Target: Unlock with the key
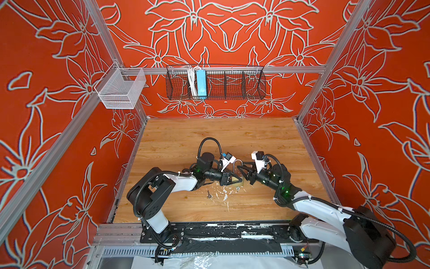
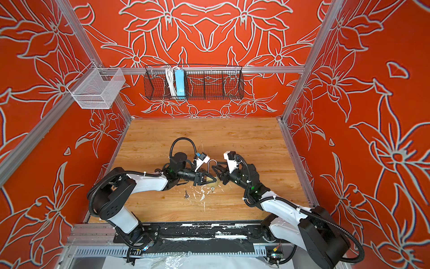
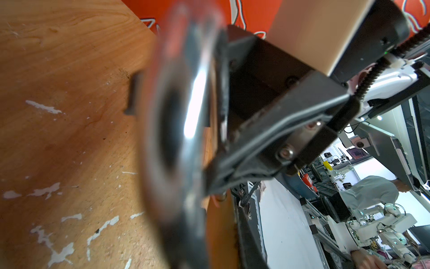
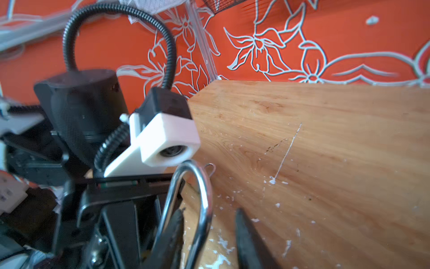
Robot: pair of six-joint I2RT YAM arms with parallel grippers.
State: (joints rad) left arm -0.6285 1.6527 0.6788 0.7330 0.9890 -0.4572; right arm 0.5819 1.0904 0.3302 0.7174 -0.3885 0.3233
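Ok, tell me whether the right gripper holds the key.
No: the key lies on the table, and the right gripper is open around one leg of the shackle.

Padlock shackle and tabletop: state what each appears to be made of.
Shackle: looks like polished steel or chrome-plated metal. It is silvery, with bright mirror-like highlights along its curve.
Tabletop: matte surface with a wood grain. Whether it is solid wood or printed laminate is unclear, though the white flecks and scratches where it is worn hint at a thin top layer.
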